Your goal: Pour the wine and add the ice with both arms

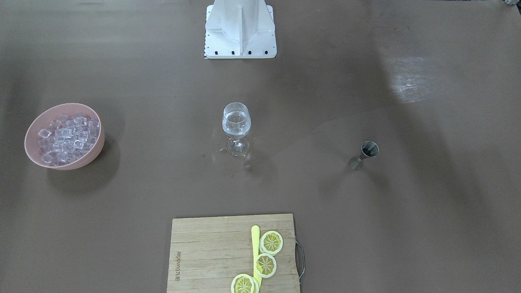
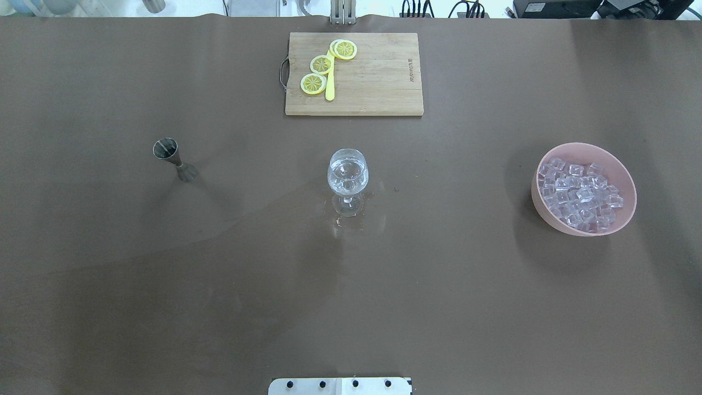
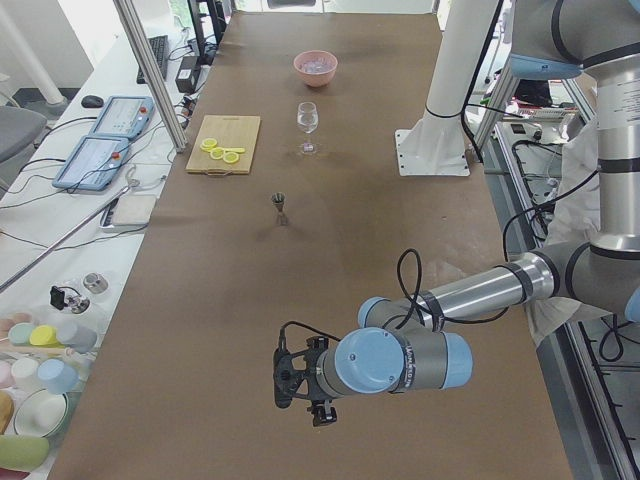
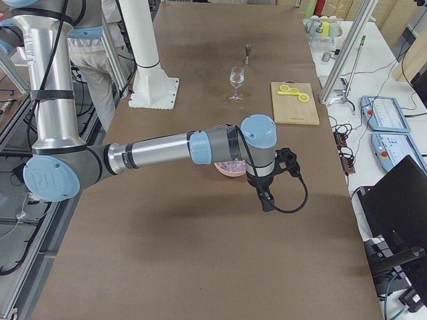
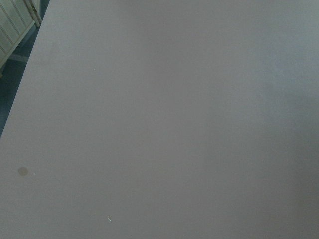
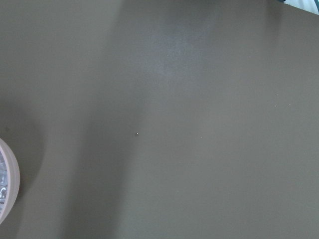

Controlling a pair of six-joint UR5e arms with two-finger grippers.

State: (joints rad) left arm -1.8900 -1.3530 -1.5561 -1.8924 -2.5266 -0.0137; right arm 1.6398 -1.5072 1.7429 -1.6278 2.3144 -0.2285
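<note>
A stemmed glass (image 1: 236,122) (image 2: 347,175) stands mid-table with a little wine, a clear liquid, in its bowl. The ice (image 1: 67,136) (image 2: 578,192), many clear cubes, fills a pink bowl (image 1: 30,134) (image 2: 628,184). A steel jigger (image 1: 364,154) (image 2: 174,158) stands upright on the robot's left side. Only the side views show my arms. My left gripper (image 3: 312,381) hovers over bare table far from the glass, and it is open. My right gripper (image 4: 265,199) hangs just beside the pink bowl (image 4: 230,168), state unclear. The bowl's rim (image 6: 11,184) shows in the right wrist view.
A wooden cutting board (image 1: 203,252) (image 2: 378,82) at the table's far side from the robot carries lemon slices (image 2: 322,65) and a yellow utensil (image 2: 329,88). Water droplets (image 2: 339,222) lie around the glass foot. The white robot base (image 1: 240,28) stands behind the glass.
</note>
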